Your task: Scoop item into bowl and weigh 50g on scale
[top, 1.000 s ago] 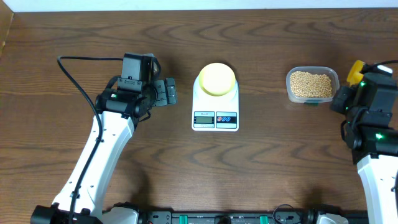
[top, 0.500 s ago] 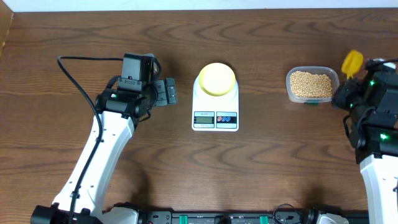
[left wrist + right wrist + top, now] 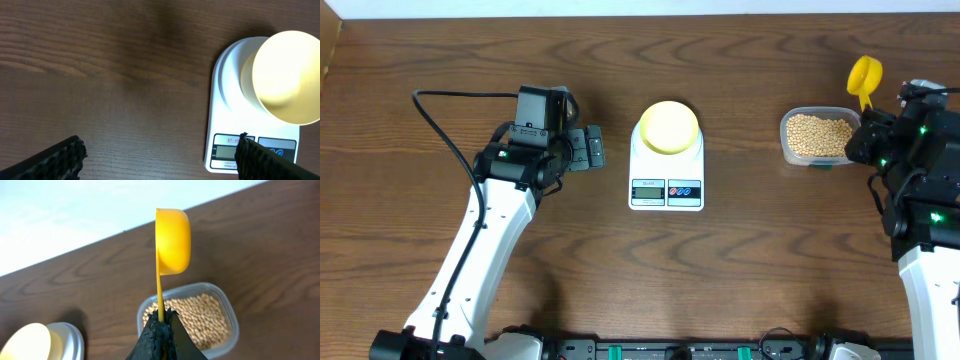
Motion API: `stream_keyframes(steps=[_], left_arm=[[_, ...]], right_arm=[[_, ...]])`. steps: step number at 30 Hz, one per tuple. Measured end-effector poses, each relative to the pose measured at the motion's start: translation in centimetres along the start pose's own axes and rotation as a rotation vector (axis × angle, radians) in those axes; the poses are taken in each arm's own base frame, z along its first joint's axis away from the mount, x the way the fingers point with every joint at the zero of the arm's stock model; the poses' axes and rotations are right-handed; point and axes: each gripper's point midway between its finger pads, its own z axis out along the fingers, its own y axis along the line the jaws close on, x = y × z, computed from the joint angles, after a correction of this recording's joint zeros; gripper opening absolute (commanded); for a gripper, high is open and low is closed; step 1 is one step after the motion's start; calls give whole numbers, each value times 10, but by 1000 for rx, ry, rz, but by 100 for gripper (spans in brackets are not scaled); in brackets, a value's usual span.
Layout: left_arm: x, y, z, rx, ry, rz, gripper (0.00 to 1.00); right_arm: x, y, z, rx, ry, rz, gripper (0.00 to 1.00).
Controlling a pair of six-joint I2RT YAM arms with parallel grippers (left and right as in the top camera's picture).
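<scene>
Low in the right wrist view, the right gripper (image 3: 161, 317) pinches the handle of the yellow scoop (image 3: 172, 240), cup end raised, with the clear tub (image 3: 229, 311) of beans (image 3: 200, 317) behind it. Overhead, mid-frame, the pale yellow bowl (image 3: 669, 125) sits on the white scale (image 3: 666, 192); left of it, the left gripper (image 3: 592, 148) gapes wide.

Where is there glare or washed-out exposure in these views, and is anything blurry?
Left wrist view: the bowl is blown out, nearly white, its inside lost. Right wrist view: the scoop and beans are clear, the pale strip beyond the table washed out. Overhead view: even light, no strong glare, nothing blurred.
</scene>
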Motion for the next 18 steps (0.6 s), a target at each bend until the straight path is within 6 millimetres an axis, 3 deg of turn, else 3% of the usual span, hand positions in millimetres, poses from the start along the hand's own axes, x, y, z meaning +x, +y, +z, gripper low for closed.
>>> stream_keyframes(steps=[4,13,15,17,18], left_arm=[[-4,-3,0,16,-17,-17,98],[-17,-45,-6,255,-31,-157,96],[-18,-53,-8,303,-25,-165,70],[-15,-59,-10,337,-3,-175,33],[-13,-61,-11,347,7,-179,24]], right_arm=[[-6,5,0,-29,-22,-4,1],[-3,10,0,-58,-10,-4,1],[-2,13,0,-71,-5,-4,1],[-2,14,-1,-80,-2,-3,1],[-2,15,-1,-83,-1,-4,1]])
